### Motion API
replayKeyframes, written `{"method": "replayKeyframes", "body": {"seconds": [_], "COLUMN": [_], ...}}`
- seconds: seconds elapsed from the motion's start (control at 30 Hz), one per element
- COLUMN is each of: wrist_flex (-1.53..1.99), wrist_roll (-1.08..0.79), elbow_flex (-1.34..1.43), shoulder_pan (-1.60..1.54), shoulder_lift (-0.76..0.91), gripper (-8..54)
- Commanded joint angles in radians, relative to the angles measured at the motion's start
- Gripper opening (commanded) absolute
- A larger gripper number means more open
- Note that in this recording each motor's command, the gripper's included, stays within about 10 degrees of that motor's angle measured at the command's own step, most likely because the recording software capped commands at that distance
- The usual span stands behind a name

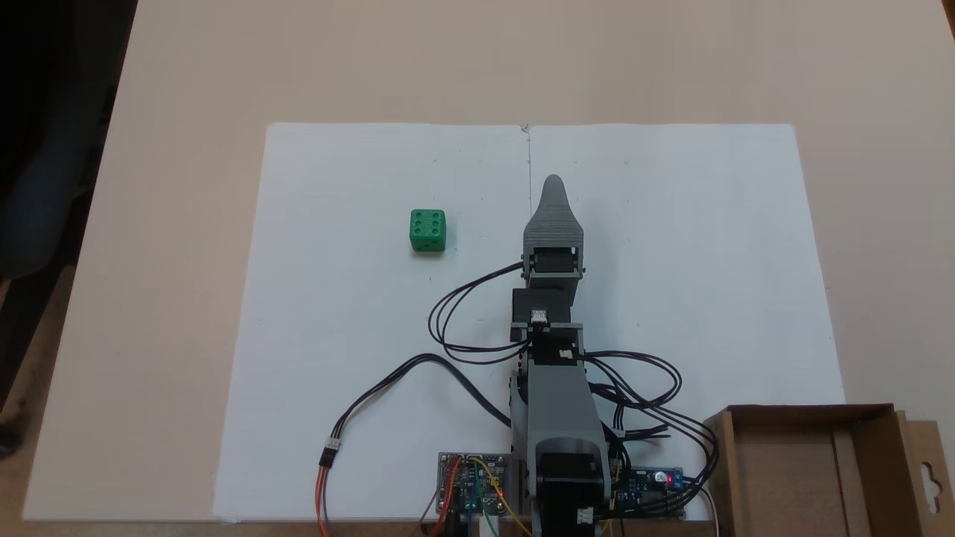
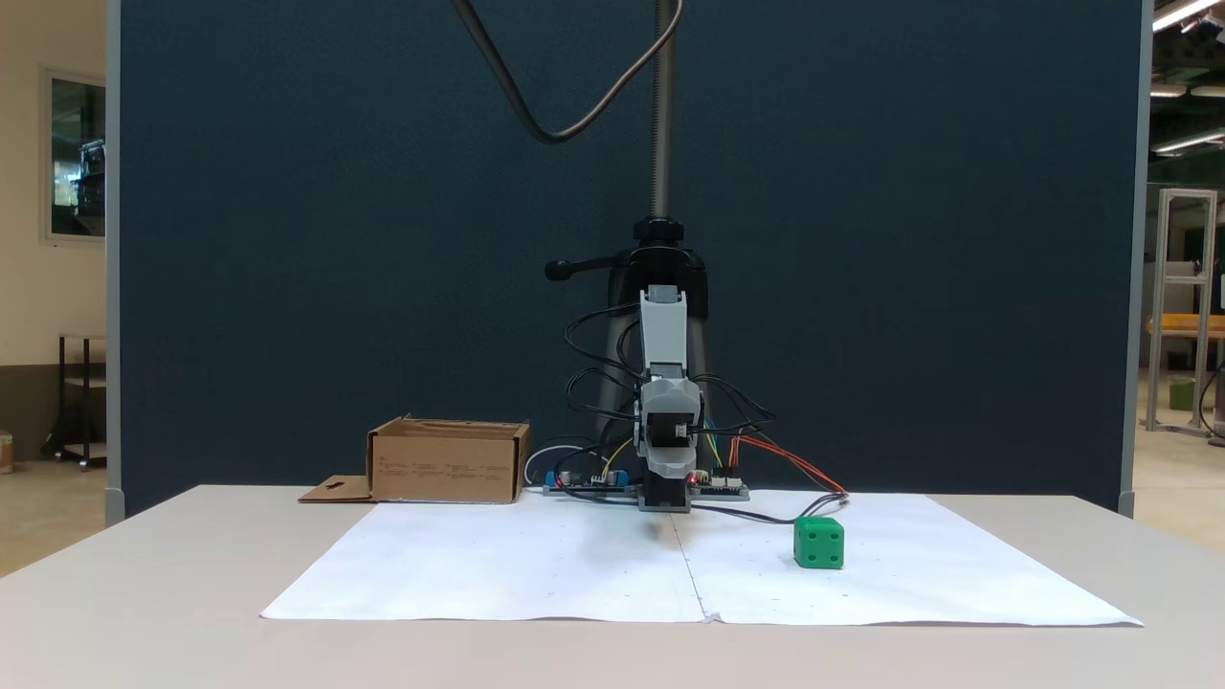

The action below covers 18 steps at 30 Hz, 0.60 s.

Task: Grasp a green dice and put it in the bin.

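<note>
Green dice nearest on white paper, six pips up, at ten o'clock from folded arm, jaws one grey tip, apart from dice, empty, opening impossible to tell, bin at desk edge, four o'clock from arm.

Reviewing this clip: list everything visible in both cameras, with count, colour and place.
small green plastic dice: one, bright green, on the white paper, left of the arm in the top-down fixed view.
shallow brown cardboard box: one, brown, table corner beside the arm's base.
white paper sheets: two, side by side on the table.
beige table: one.
circuit boards: two, at the arm's base.
dark blue partition: one, behind the table.
grey robot arm: one, centre.
claw: one, grey, empty; open or shut unclear.
</note>
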Motion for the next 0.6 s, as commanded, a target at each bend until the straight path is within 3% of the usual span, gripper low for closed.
{"method": "replayKeyframes", "body": {"seconds": [0.0, 0.3, 0.47, 0.53, 0.57], "wrist_flex": [-0.175, -0.175, -0.175, -0.170, -0.009], "wrist_roll": [-0.083, -0.084, -0.084, -0.083, -0.083], "elbow_flex": [0.175, 0.175, 0.175, 0.103, 0.029], "shoulder_pan": [-0.067, -0.067, -0.086, -0.109, -0.115], "shoulder_lift": [0.110, 0.110, 0.106, 0.104, 0.103], "gripper": [43.1, 43.2, 39.7, 39.7, 39.7]}}
